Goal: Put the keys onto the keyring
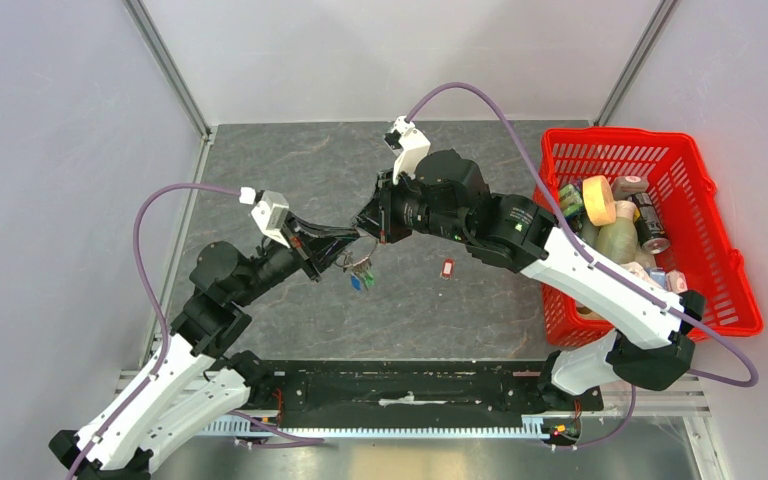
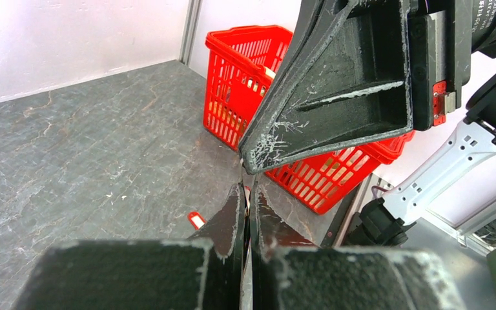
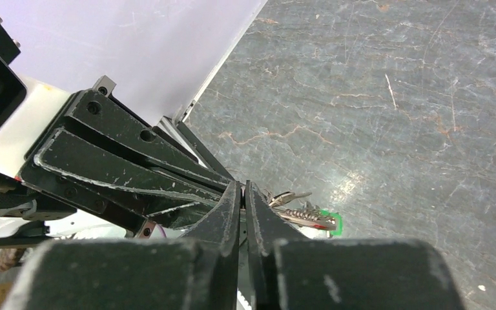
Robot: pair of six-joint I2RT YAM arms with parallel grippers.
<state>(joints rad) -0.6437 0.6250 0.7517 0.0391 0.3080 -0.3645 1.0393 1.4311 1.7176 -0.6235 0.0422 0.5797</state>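
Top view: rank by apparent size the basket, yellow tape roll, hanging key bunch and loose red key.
1. basket
2. tape roll and key bunch: near alike, not ranked
3. red key

A grey, stone-patterned tabletop [image 1: 290,170] is enclosed by plain pale walls [image 1: 60,120], joined at the far corners by metal posts [image 1: 165,60]. Even light is cast throughout.

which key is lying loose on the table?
The red key, flat and alone on the table; the other keys hang in one bunch, off the surface.
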